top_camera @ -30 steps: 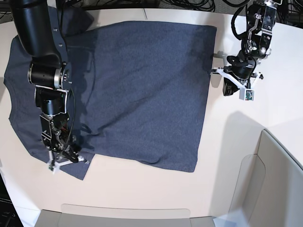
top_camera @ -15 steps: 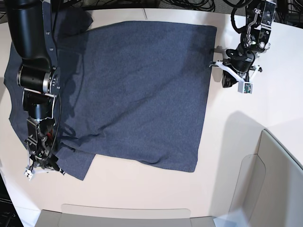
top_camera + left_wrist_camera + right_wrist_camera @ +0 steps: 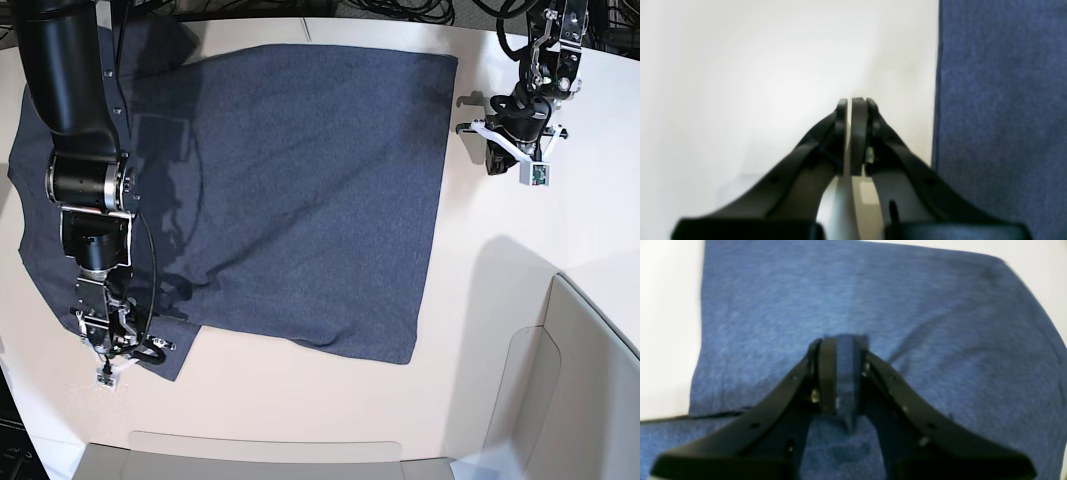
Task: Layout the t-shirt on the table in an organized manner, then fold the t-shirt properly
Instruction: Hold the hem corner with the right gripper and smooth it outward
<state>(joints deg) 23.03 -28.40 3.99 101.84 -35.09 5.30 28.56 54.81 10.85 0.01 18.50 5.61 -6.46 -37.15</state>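
Observation:
The dark navy-grey t-shirt (image 3: 300, 180) lies spread flat on the off-white table (image 3: 300, 410), its straight hem toward the right. My right gripper (image 3: 110, 368) is at the shirt's near-left sleeve corner. In the right wrist view the gripper (image 3: 843, 340) is slightly open and empty above the t-shirt (image 3: 907, 306), and cloth shows between the fingers. My left gripper (image 3: 468, 127) hovers over bare table just right of the hem. In the left wrist view it (image 3: 853, 100) is shut and holds nothing, with the t-shirt's edge (image 3: 1000, 100) beside it.
Pale grey translucent panels stand along the near edge (image 3: 260, 455) and at the near right (image 3: 580, 380). Black cables (image 3: 400, 10) run behind the table's far edge. The right arm's black links (image 3: 75, 120) hang over the shirt's left part.
My right gripper swung left along the near-left sleeve, then came partly back, still above the cloth. My left gripper drew right, away from the hem.

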